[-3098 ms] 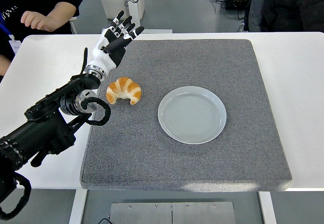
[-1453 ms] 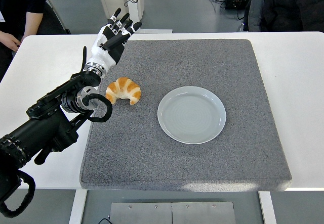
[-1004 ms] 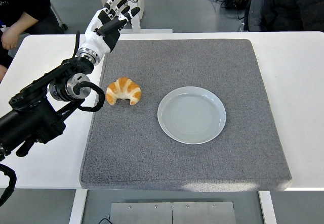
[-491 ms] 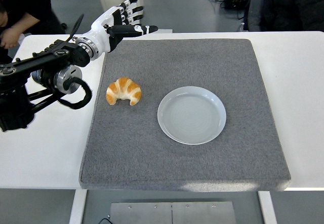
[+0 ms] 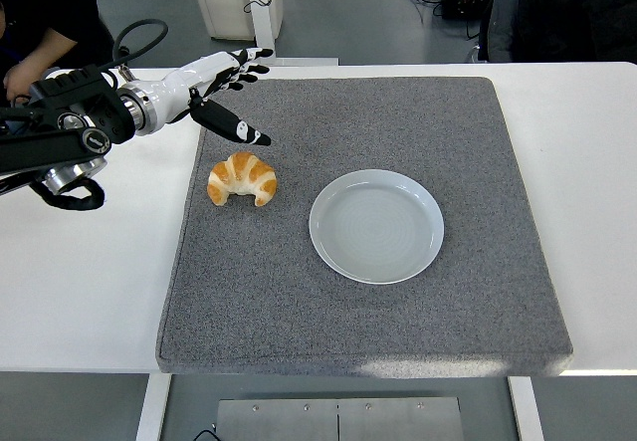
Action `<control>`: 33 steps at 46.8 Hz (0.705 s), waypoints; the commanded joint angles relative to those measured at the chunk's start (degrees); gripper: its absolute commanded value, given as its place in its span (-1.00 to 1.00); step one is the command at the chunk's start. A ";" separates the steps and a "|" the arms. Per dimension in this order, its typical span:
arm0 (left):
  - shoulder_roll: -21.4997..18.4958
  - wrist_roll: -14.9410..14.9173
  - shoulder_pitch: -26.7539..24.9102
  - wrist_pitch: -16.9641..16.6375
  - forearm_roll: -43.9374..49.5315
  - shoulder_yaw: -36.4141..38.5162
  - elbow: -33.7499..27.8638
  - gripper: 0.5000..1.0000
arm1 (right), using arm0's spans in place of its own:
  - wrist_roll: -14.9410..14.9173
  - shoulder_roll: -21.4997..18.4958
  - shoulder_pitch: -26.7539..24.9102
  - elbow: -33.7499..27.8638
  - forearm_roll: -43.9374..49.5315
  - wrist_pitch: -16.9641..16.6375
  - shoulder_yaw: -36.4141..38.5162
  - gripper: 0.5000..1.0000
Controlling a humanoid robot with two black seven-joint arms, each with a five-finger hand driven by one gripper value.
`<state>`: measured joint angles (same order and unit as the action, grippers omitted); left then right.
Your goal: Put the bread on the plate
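A golden croissant (image 5: 242, 178) lies on the grey mat, left of an empty pale blue-grey plate (image 5: 376, 225). My left hand (image 5: 224, 88), white with black fingers, hovers over the mat's far left corner, just above and behind the croissant. Its fingers are spread and hold nothing; the thumb points down toward the croissant without touching it. The right arm is out of view.
The grey mat (image 5: 378, 331) covers most of the white table (image 5: 90, 292). A person in dark clothing (image 5: 40, 23) stands at the top left corner, a hand near the table's edge. Cables and dark equipment lie on the floor behind.
My left arm has swung back and lowered, now reaching in level from the left. The hand has turned, with the thumb down toward the croissant. Croissant and plate have not moved.
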<state>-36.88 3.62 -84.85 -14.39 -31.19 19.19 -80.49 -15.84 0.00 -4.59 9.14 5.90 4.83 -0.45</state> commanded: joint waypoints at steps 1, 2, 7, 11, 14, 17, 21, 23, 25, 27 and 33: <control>-1.44 -0.01 0.56 0.42 -5.72 0.32 -1.51 0.87 | 0.02 0.00 0.02 -0.09 -0.01 0.00 0.01 1.00; -1.70 -0.01 0.65 0.51 -6.51 0.41 -1.69 0.87 | 0.02 0.00 -0.07 -0.09 -0.01 0.00 0.01 1.00; -2.23 -0.01 1.35 0.51 -8.62 0.50 -2.04 0.87 | 0.02 0.00 -0.07 -0.09 0.08 0.00 0.01 1.00; -3.11 -0.01 1.44 0.68 -10.56 1.20 -2.04 0.87 | 0.02 0.00 0.02 0.00 -0.01 0.00 0.01 1.00; -3.81 0.16 1.44 0.77 -12.92 3.04 -2.04 0.87 | 0.02 0.00 0.02 0.00 -0.01 0.00 0.01 1.00; -4.34 0.60 1.70 0.68 -15.83 3.92 -1.95 0.87 | 0.02 0.00 0.02 -0.09 -0.01 0.00 0.01 1.00; -4.60 0.78 3.90 0.51 -18.73 3.23 -1.43 0.87 | 0.02 0.00 0.02 0.00 -0.01 0.00 0.09 1.00; -4.60 0.87 4.86 0.24 -19.26 2.96 -1.34 0.87 | 0.02 0.00 0.02 0.00 -0.01 0.00 0.09 1.00; -4.43 0.87 5.57 0.16 -19.26 2.52 -0.90 0.87 | 0.02 0.00 0.02 0.00 0.08 0.00 0.18 1.00; -4.08 0.87 6.18 -0.19 -19.26 2.17 -0.29 0.87 | 0.02 0.00 0.02 0.00 -0.01 0.00 0.18 1.00; -2.50 1.39 9.17 -2.74 -19.44 0.50 1.82 0.86 | 0.02 0.00 0.02 -0.09 -0.01 0.00 0.09 1.00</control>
<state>-40.49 4.51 -76.94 -15.71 -50.53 20.74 -79.61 -15.81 0.00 -4.54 9.14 5.90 4.83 -0.27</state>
